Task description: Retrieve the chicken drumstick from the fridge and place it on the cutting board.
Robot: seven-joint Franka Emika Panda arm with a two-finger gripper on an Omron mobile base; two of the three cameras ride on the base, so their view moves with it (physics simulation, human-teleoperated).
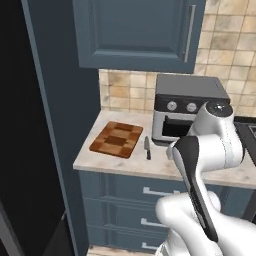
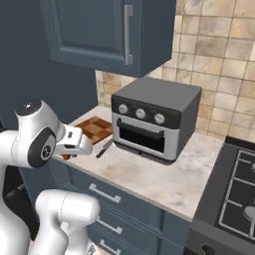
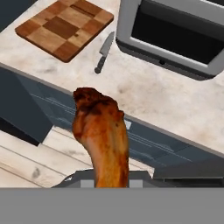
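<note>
Jaws are clamped on the chicken drumstick (image 3: 103, 135); in the hand view it rises from the bottom edge between them, golden-brown, knobby end up. Fingertips themselves show on either side of the meat.

Drumstick sits out past the front edge of the table (image 3: 166, 100), over the blue-grey drawer fronts (image 3: 144, 140) and a strip of wood floor (image 3: 26, 162). It is well apart from the cutting board (image 3: 64, 27), not above it.

The cutting board lies flat at the table's left end, bare on top, near the tall blue-grey cabinet side (image 1: 65, 100). A small dark-handled knife (image 3: 104, 51) lies just beside the board's right edge, between the board and the toaster oven (image 3: 175, 35), blade pointing toward the wall, touching neither.

Left base view: arm elbow (image 1: 210, 145) in front of the oven, board (image 1: 116, 139) and knife (image 1: 147, 148) visible left of it. Black front of the fridge (image 1: 25, 150) fills the left edge.

Right base view: wrist (image 2: 74, 142) points toward the board (image 2: 94, 128), covering its near corner. Stove (image 2: 234, 199) at far right.
</note>
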